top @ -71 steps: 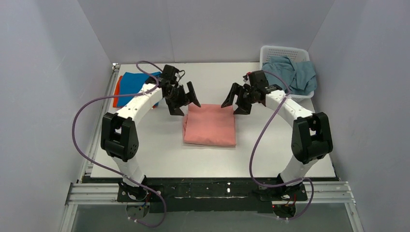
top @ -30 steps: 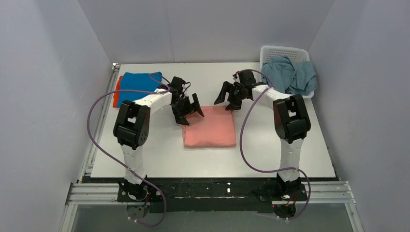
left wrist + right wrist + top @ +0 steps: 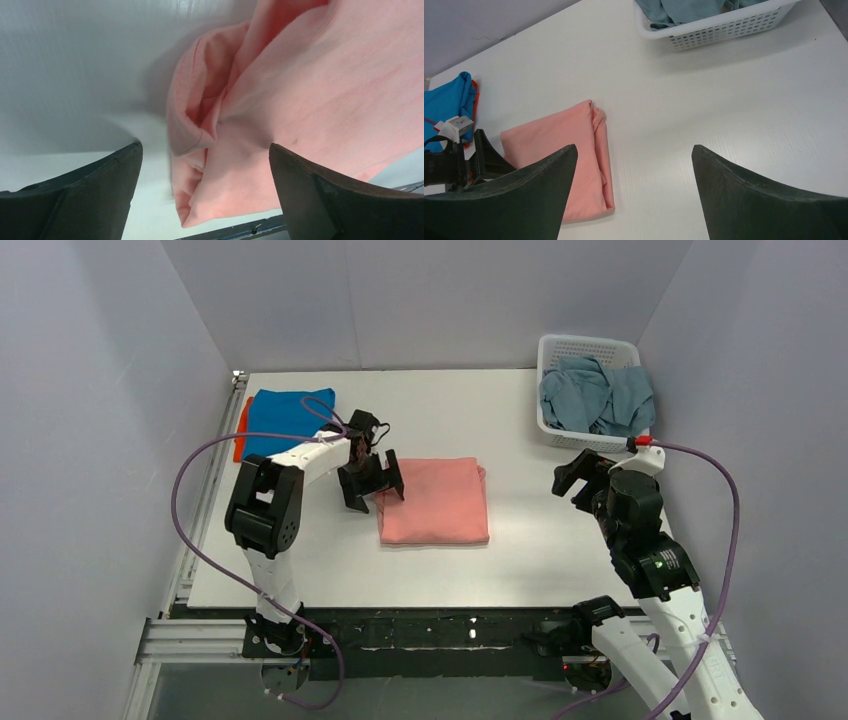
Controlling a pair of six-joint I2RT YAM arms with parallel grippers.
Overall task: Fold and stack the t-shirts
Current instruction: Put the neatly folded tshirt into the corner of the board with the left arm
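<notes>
Left gripper [image 3: 372, 483], jaws spread wide and holding nothing, set low at the left edge of the salmon-pink t-shirt [image 3: 437, 502]; the left wrist view shows the bunched, layered corner of the cloth lying between the fingers, not pinched. Right gripper [image 3: 634, 147], likewise spread and empty, hangs over bare table [image 3: 520, 550], well apart from the pink shirt and near the white basket [image 3: 590, 345] holding the grey-blue t-shirt [image 3: 595, 400]. The pink shirt lies folded in a rectangle at mid-table. The blue t-shirt [image 3: 285, 418] lies folded on the orange t-shirt [image 3: 240, 437] at far left. Step in hand, by judgement: transfer of the folded shirt to that stack. The next move calls for closing on every layer at once, lest the fold open.
</notes>
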